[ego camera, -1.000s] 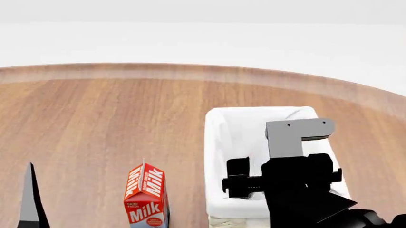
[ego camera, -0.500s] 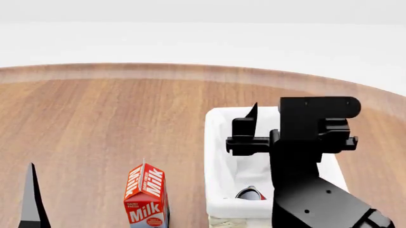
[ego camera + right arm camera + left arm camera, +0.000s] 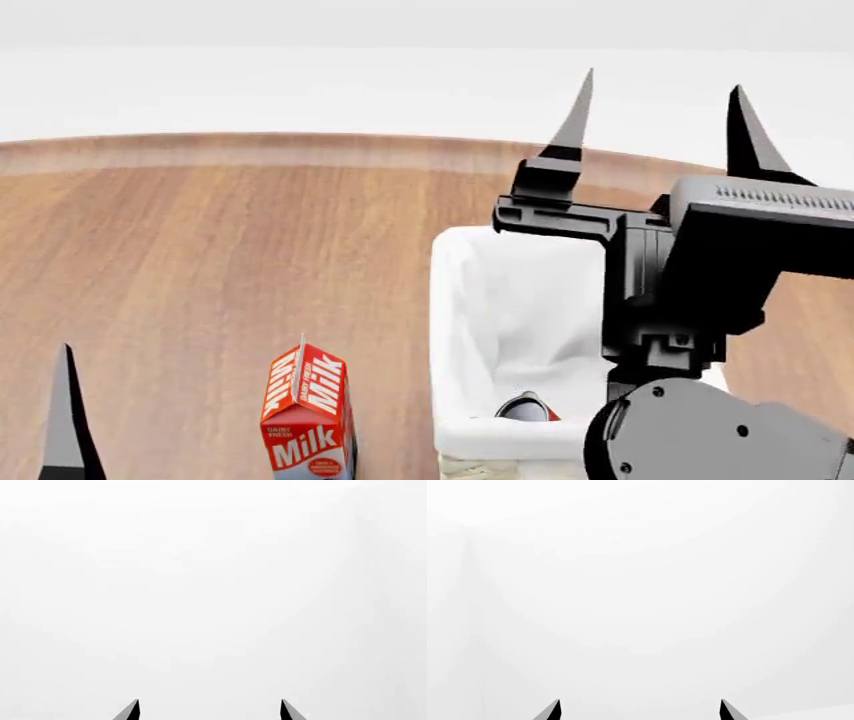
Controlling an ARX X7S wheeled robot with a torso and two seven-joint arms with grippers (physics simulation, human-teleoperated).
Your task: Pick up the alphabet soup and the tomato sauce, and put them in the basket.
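Head view: right hand [image 3: 661, 105] spread empty, raised above basket [image 3: 461, 300].

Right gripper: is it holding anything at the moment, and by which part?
Nothing. The right gripper is raised above the basket with its fingers spread apart and nothing between them.

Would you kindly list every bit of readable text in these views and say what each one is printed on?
"Milk": large white letters on the front of the red milk carton, head view.
"Milk": again, slanted, on the carton's sloped top panel.
Small white print above the front "Milk" and a round mark below it: too small to read.
The can inside the basket: no label legible.
Both wrist views: no text.
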